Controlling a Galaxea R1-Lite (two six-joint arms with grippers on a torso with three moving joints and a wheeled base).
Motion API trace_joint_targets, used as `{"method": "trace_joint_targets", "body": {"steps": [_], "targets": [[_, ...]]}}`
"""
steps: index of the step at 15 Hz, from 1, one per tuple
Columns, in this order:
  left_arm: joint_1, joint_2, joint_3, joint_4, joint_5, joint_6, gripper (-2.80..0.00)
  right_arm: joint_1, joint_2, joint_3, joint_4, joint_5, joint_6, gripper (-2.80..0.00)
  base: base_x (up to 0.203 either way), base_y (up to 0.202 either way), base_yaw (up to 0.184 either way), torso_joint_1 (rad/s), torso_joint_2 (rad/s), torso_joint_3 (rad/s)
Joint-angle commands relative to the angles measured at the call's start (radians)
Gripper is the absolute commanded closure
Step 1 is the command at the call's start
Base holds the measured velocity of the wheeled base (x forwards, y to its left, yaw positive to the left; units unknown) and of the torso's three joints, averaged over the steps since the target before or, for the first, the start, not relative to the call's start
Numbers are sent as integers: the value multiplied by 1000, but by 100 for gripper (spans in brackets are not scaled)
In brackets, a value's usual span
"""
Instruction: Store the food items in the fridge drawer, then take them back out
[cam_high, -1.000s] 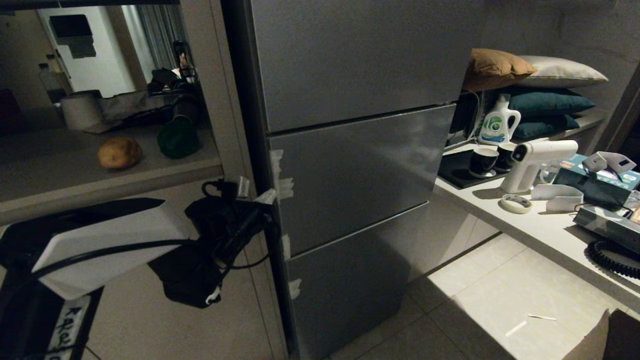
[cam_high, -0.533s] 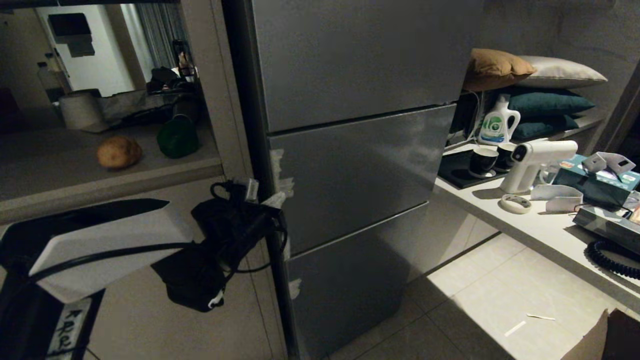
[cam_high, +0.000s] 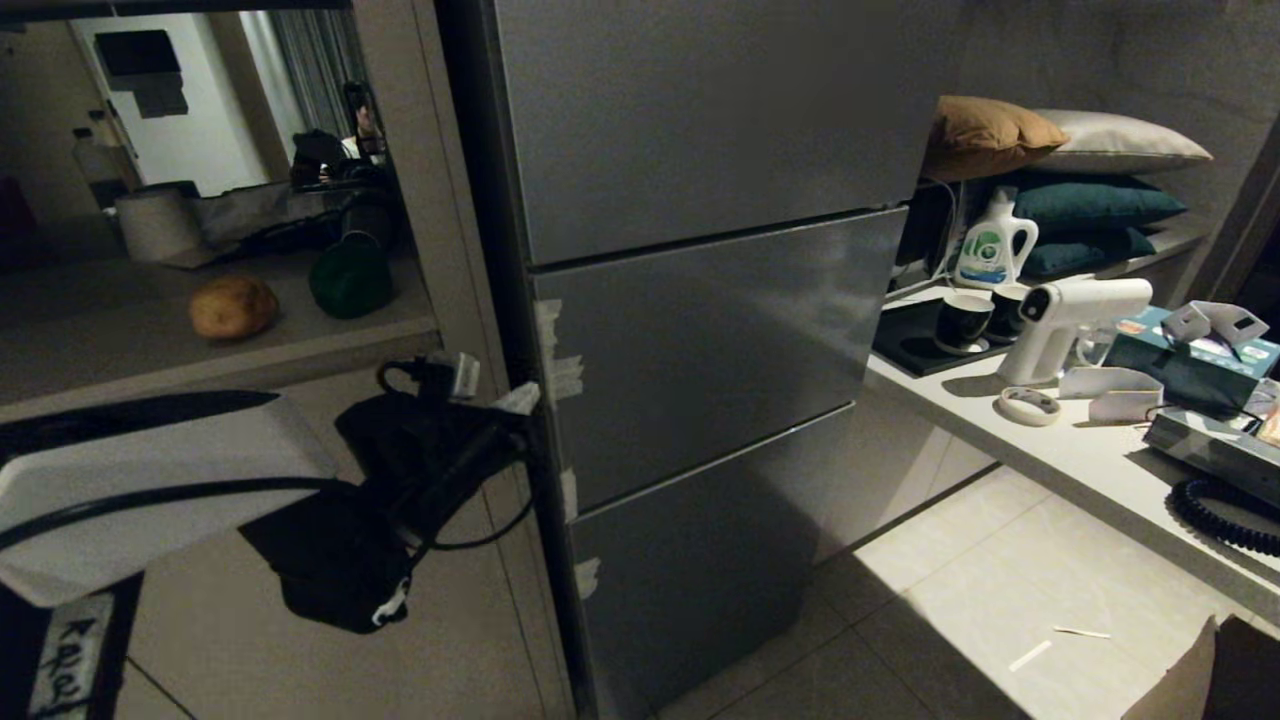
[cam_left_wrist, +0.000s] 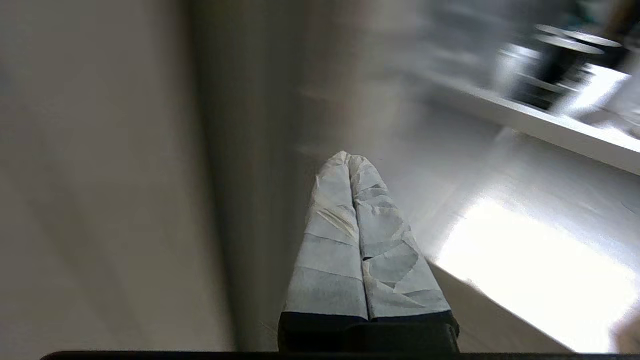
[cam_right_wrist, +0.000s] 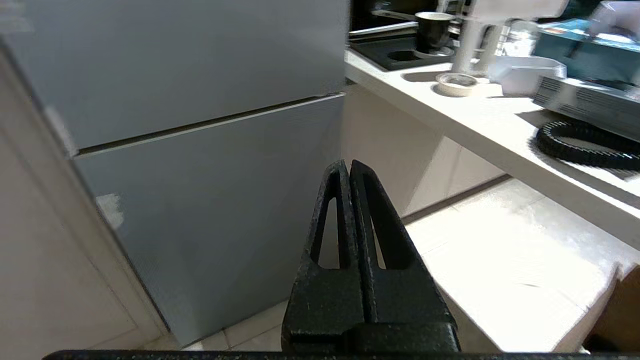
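The head camera looked down from above at the fridge (cam_high: 700, 330), floor and counter (cam_high: 1080, 450). The left wrist camera sat close against the fridge's edge, facing along it. The right wrist camera, farther back, shared the fridge front and counter.

One potato (cam_high: 233, 307), one green pepper (cam_high: 350, 279), four pillows (cam_high: 1085, 203), two cups (cam_high: 964, 322), one detergent bottle (cam_high: 987, 243)
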Motion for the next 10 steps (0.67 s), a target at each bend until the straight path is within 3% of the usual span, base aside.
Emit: {"method": "trace_joint_targets", "body": {"steps": [1, 6, 10], "targets": [[27, -13, -18, -8, 0, 0, 0, -2, 1, 31, -1, 0, 0, 0, 0, 0, 0, 0, 0, 0], [31, 62, -167, -8, 49, 7, 0, -2, 1, 31, -1, 0, 2, 0, 0, 0, 0, 0, 0, 0], [30, 92, -197, -8, 60, 7, 0, 0, 1, 31, -1, -1, 2, 0, 0, 0, 0, 0, 0, 0]]}}
